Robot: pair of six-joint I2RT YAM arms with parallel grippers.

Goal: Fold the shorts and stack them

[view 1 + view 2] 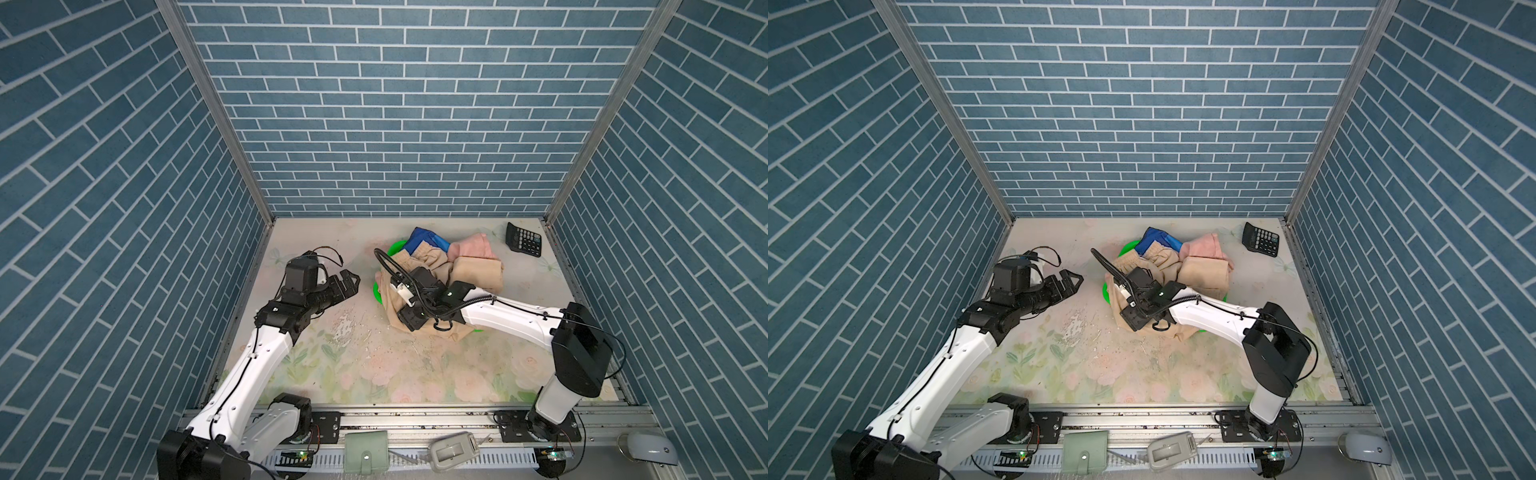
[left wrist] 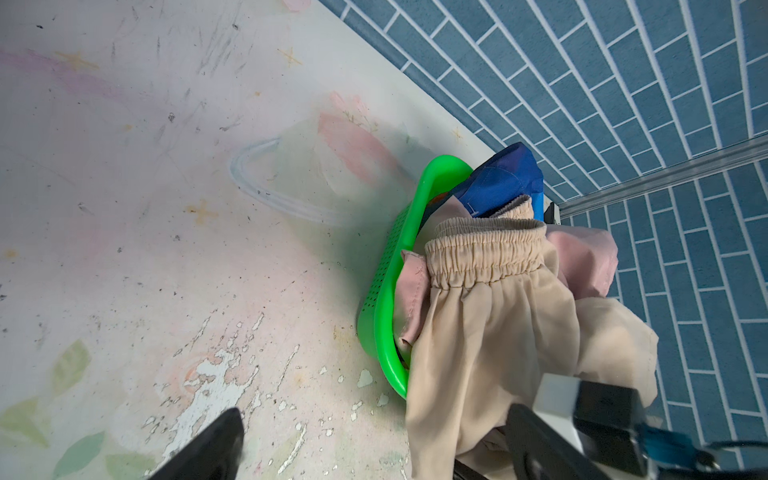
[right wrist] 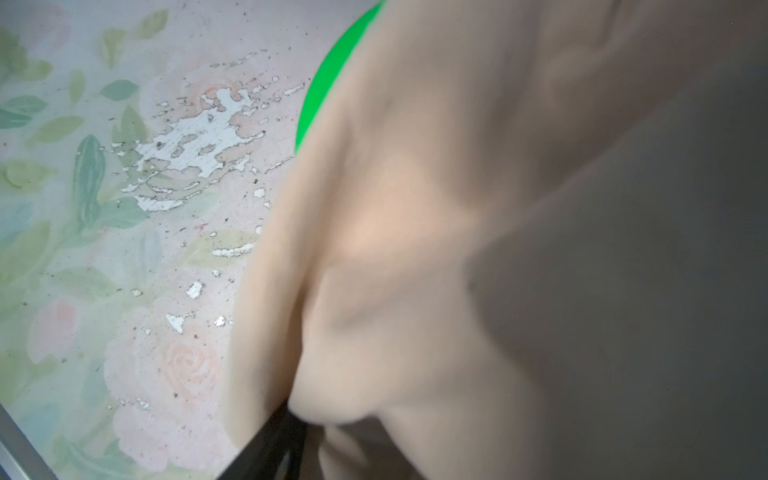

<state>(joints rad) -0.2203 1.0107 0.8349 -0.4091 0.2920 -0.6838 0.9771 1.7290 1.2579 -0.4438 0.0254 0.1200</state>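
Floral tabletop [image 1: 374, 365] bears the green basket [image 1: 394, 250] just right of centre, heaped with the shorts [image 1: 478, 272]; my left gripper [image 1: 349, 282] hangs wide open to its left, while my right gripper [image 1: 409, 321] is buried in beige cloth, and I cannot tell its grip.

The soft beige cloth shorts [image 1: 478, 272] are plain tan, with no print; the soft salmon pink cloth shorts [image 1: 473, 246] are plain as well; the shiny cloth shorts [image 1: 422, 240] show dark blue beside a lighter blue band; the bright green plastic mesh basket [image 2: 384, 270] has small dark holes in rows; the flat table top [image 1: 374, 365] carries pale pink roses and green leaves, worn to white in patches; the walls [image 1: 395, 104] are blue bricks with white joints; the rectangular plastic calculator [image 1: 524, 240] is black.
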